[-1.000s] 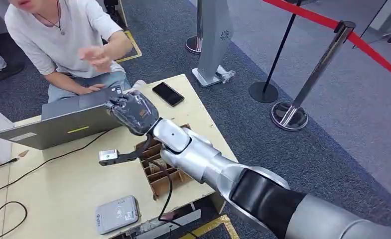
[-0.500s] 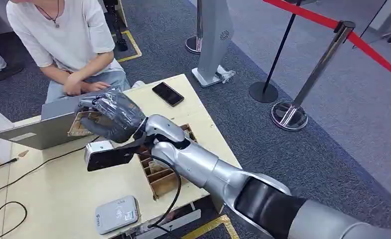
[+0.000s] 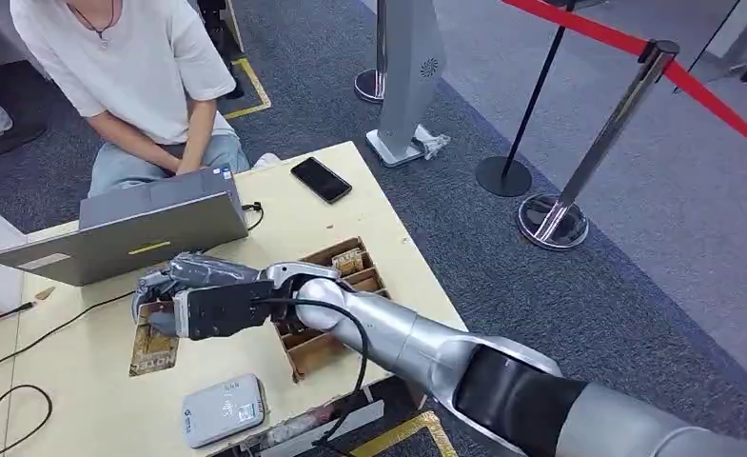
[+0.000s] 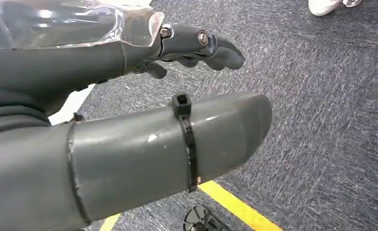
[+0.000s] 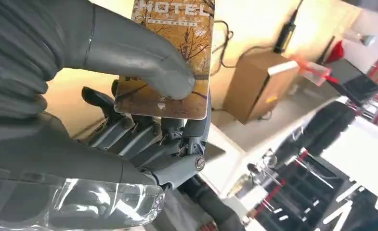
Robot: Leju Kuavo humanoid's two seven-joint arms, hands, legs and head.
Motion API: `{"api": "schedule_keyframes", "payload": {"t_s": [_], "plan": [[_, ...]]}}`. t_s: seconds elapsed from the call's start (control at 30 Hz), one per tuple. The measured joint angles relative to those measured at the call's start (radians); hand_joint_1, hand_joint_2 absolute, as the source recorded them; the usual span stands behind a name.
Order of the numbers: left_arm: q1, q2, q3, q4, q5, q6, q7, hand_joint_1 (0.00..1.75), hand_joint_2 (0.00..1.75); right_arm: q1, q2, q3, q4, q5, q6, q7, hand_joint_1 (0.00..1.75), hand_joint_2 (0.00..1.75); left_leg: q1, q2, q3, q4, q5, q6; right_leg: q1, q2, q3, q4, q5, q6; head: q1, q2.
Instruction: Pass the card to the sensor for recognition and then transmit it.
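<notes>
On the table (image 3: 93, 381), the sensor (image 3: 224, 409) lies nearest, the divided box (image 3: 326, 305) to its right, the laptop (image 3: 127, 228) and phone (image 3: 321, 179) behind

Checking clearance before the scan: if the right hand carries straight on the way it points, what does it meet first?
Probably bare table. The right hand points card downward; the sensor sits off to one side. Depth unclear.

A pale wooden table (image 3: 350, 219) served as the landmark. On its far left part stood an open grey laptop (image 3: 127, 233), and a person in a white shirt (image 3: 127, 67) sat just beyond it. A black phone (image 3: 321, 179) lay near the table's far right corner. A brown compartmented box (image 3: 336, 309) sat by its right edge. Beyond the table stood chrome stanchions (image 3: 598, 152) with a red belt (image 3: 721, 105)
</notes>
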Motion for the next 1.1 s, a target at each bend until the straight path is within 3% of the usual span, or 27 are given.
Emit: {"api": "schedule_keyframes", "payload": {"t_s": [0.5, 0.67, 0.87, 1.1], "plan": [[-0.002, -0.001, 0.0, 0.0, 0.0, 0.0, 0.009, 0.0, 0.0, -0.012, 0.0, 0.036, 0.072, -0.001, 0.024, 0.016, 1.75, 1.75, 0.0, 0.0, 0.0, 0.0, 0.0, 0.0, 0.0, 0.0, 0.0, 0.0, 0.0, 0.0, 0.0, 0.0], [-0.005, -0.003, 0.0, 0.0, 0.006, 0.002, 0.033, 0.0, 0.0, -0.043, 0.02, 0.103, 0.185, 0.0, 0.069, 0.055, 1.75, 1.75, 0.0, 0.0, 0.0, 0.0, 0.0, 0.0, 0.0, 0.0, 0.0, 0.0, 0.0, 0.0, 0.0, 0.0], [-0.011, -0.01, 0.003, 0.003, 0.013, 0.007, 0.065, 0.0, 0.0, -0.049, 0.072, 0.204, 0.334, 0.024, 0.058, 0.092, 1.75, 1.75, 0.0, 0.0, 0.0, 0.0, 0.0, 0.0, 0.0, 0.0, 0.0, 0.0, 0.0, 0.0, 0.0, 0.0], [-0.013, -0.015, 0.007, 0.003, 0.021, 0.006, 0.074, 0.0, 0.0, -0.049, 0.114, 0.279, 0.418, 0.051, 0.032, 0.141, 1.75, 1.75, 0.0, 0.0, 0.0, 0.0, 0.0, 0.0, 0.0, 0.0, 0.0, 0.0, 0.0, 0.0, 0.0, 0.0]]}}
